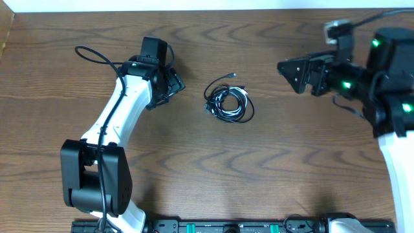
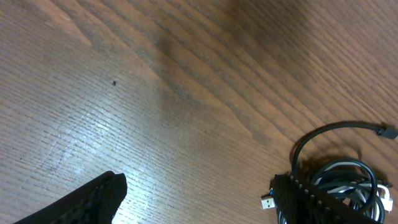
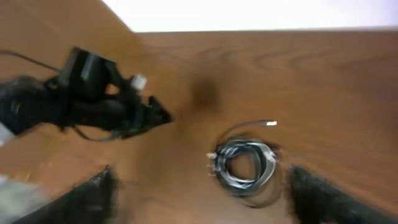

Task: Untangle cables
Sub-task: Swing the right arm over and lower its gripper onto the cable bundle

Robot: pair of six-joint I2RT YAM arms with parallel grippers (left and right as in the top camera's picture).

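Resting on table (image 1: 259, 168), cables (image 1: 228, 103), seemingly tangled.

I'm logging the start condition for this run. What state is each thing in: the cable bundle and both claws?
cables: tangled in one coiled bundle, lying on the table, not held; one black plug end loops out free.
left claw: open, empty, pointed toward the bundle, not touching it.
right claw: open, empty, apart from the bundle.
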